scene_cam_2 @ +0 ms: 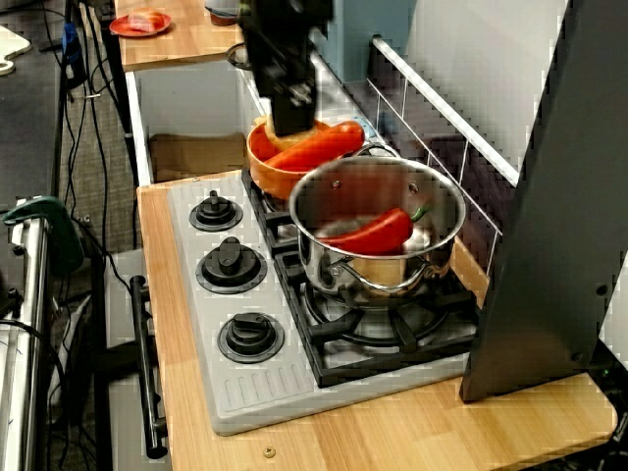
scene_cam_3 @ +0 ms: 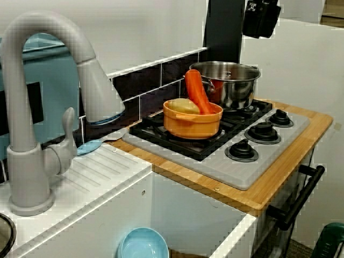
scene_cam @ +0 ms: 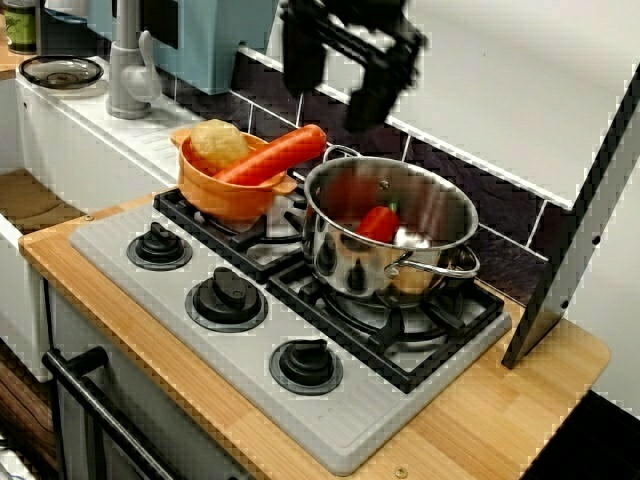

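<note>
My black gripper [scene_cam: 335,105] hangs open and empty high over the front of the stove, near the front side of the steel pot. Seen from the stove's end, the gripper [scene_cam_2: 287,103] stands just over the orange pot. An orange pot [scene_cam: 225,192] on the rear left burner holds a pale potato [scene_cam: 218,143] and a long carrot [scene_cam: 272,156] leaning over its rim toward the steel pot. The steel pot [scene_cam: 335,255] sits on the right burner with a red pepper [scene_cam: 378,222] inside. From the sink side, the gripper [scene_cam_3: 260,21] is well above the steel pot [scene_cam_3: 228,88].
The grey stove top [scene_cam: 330,425] has three black knobs [scene_cam: 230,292] along its front. A grey faucet [scene_cam_3: 48,107] and sink lie to the left, with a blue bowl [scene_cam_3: 142,244] below. A dark slanted panel [scene_cam: 580,230] stands at the right end.
</note>
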Action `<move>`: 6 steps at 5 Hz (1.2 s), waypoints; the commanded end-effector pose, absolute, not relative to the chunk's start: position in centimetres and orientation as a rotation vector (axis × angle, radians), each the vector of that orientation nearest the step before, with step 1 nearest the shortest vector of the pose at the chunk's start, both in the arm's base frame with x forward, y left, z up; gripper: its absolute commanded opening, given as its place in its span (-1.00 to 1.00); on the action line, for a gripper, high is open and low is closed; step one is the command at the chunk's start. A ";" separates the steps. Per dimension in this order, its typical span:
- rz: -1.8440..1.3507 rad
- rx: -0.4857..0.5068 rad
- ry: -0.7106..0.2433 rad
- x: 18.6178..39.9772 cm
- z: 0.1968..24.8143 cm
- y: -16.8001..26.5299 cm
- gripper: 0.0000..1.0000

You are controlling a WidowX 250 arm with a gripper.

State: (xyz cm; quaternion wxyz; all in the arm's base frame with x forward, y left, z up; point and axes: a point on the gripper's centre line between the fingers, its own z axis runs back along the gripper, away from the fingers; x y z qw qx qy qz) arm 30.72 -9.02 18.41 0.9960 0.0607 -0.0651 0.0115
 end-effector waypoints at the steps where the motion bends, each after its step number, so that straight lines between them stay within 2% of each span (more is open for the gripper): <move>1: 0.057 0.172 -0.216 35.8 17.1 -10.2 1.00; 2: 0.040 0.175 -0.191 37.3 16.6 -10.2 1.00; 3: 0.006 0.141 -0.173 37.6 16.6 -10.0 1.00; 6: -0.059 0.166 -0.182 35.9 14.8 -10.2 1.00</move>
